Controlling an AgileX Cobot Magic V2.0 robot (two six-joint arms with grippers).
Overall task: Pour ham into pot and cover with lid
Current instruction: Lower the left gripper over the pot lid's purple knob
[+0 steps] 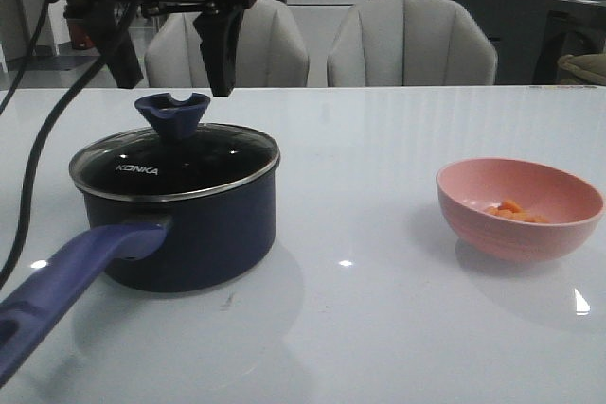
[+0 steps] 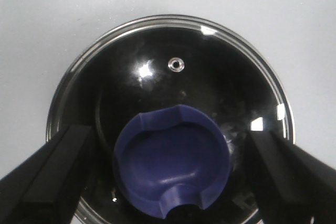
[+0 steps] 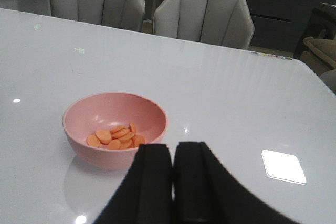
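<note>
The lid (image 1: 175,160) sat on the pot (image 1: 180,234) near the tabletop's (image 1: 379,328) left edge, the left end effector (image 1: 170,73) spread wide above its knob (image 1: 172,113). The ham (image 3: 116,138) lay in the bowl (image 1: 519,207) toward the right edge; the right end effector (image 3: 173,182) was clenched, empty.

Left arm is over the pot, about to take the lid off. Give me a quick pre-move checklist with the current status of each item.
1. Left pincer open, fingers either side of the knob: ok.
2. Fingers touching knob: not yet, front view shows them above it.
3. Lid seated flat on the pot: ok.
4. Ham in the pink bowl, unspilled: ok.
5. Right pincer shut, short of the bowl: ok.
</note>
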